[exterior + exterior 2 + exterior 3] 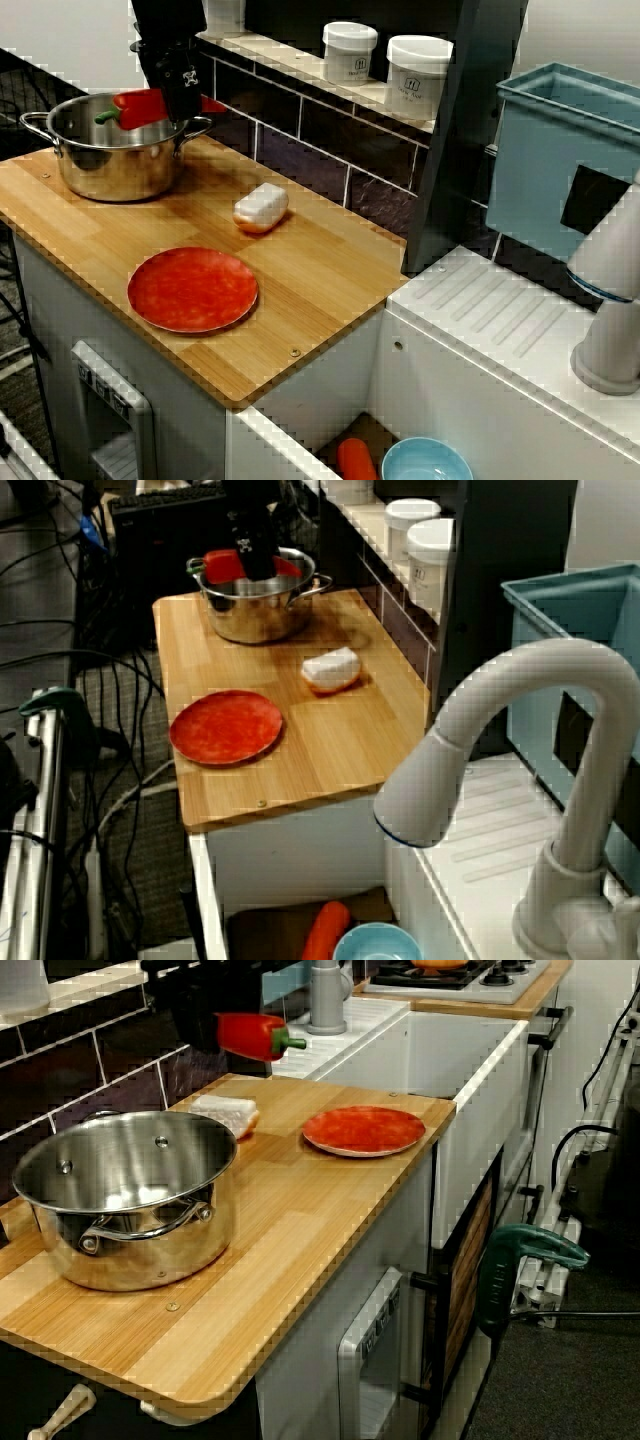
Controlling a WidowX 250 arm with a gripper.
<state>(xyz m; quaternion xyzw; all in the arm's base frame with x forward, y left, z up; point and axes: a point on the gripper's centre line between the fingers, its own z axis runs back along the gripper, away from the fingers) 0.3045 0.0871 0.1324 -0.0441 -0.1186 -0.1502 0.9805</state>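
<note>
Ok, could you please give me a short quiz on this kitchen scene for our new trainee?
1. True or false: the black tool grips a red bell pepper above the counter beside the shiny steel pot.
2. Which thing lies on the wooden counter between the pot and the round red plate? A: a white block on an orange base. B: a white jar. C: a grey tap.
3. What colour is the round bowl beside the orange carrot?
Key: 1 true; 2 A; 3 light blue.
</note>
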